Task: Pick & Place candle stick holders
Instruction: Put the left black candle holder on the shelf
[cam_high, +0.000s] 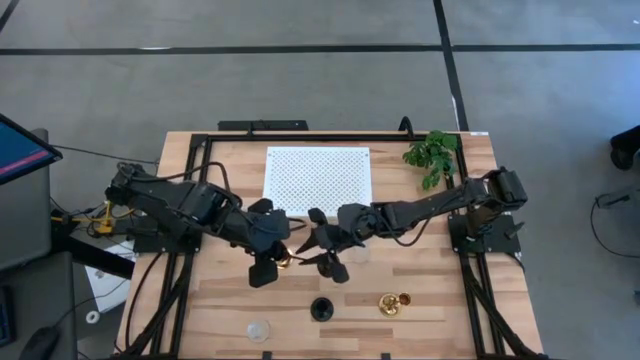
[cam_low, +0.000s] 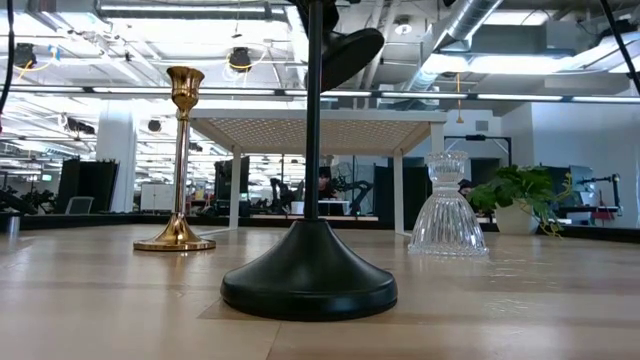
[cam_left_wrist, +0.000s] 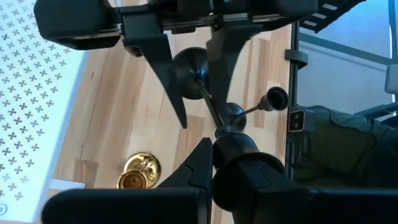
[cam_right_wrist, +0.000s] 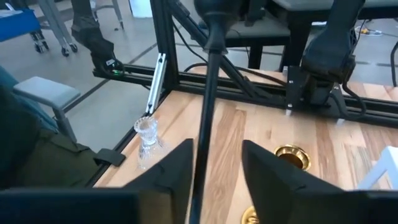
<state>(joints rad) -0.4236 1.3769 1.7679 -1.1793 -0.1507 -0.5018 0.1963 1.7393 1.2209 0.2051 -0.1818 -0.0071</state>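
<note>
We see one black candle stick holder (cam_low: 308, 275) standing upright on the table (cam_high: 430, 285), out in front of the white perforated platform (cam_high: 318, 180). The right end effector (cam_right_wrist: 217, 167) is at the thin stem of a second black holder up in the air, fingers apart with one on either side of it and not clamped. The left end effector (cam_high: 268, 262) hangs in front of the platform's left half, its fingers closed on that second black holder. In the low view, a gold holder (cam_low: 180, 160) stands before the platform's left leg and a clear glass holder (cam_low: 447, 205) before its right leg. Farther from the platform, toward the table's front edge, we find a second gold holder (cam_high: 390, 302) and a second clear glass holder (cam_high: 258, 330).
</note>
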